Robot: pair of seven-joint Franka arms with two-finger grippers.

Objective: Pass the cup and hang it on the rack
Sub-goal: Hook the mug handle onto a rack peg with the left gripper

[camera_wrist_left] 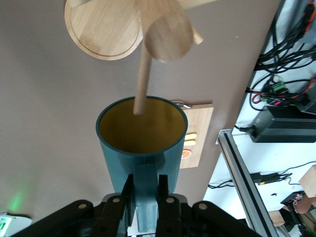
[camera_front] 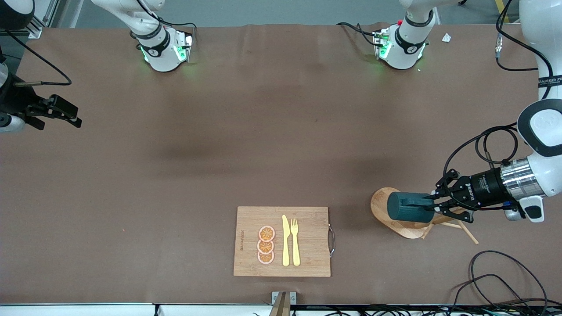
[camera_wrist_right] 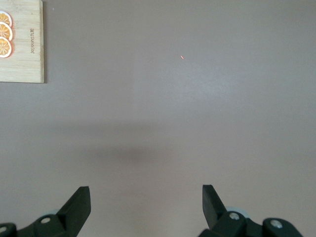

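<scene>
The table carried a bamboo cutting board nearest the camera, with knife, fork and three orange slices on it — well apart from the rack, toward the left arm's end. The left gripper hung over the rack, clamped on the handle of the cup, a peg entering its mouth. It looked rigid, glazed, perhaps slippery — the handle seemed the surest hold. The right gripper waited wide open, empty.

Bare tablecloth between both bases. Blocked near the front camera by cutting board; by rack at left arm's end.
</scene>
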